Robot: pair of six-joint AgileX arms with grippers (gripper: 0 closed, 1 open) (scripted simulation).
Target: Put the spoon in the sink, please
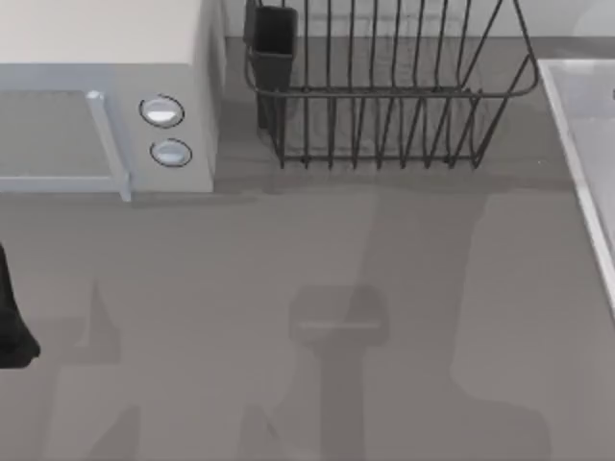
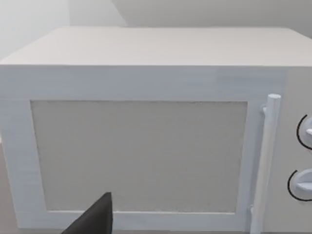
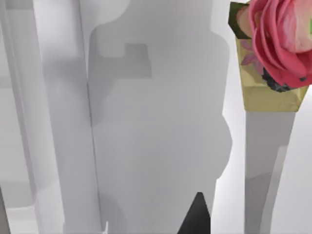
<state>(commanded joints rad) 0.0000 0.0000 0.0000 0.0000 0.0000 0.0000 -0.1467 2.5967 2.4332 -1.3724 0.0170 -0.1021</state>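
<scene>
No readable text, labels, brands or numbers anywhere.

Blank white faces on the microwave (image 1: 106, 106), with plain unmarked round knobs (image 1: 161, 111) and no dial figures beside them; bare door panel and handle in the left wrist view too. No tag or lettering on the dark wire dish rack (image 1: 384, 86). Smooth, unprinted pale surface on the sink (image 1: 586, 163). Only a real pink flower, no words, in the yellowish pot (image 3: 270, 53) in the right wrist view. Plain grey worktop (image 1: 317, 288).
</scene>
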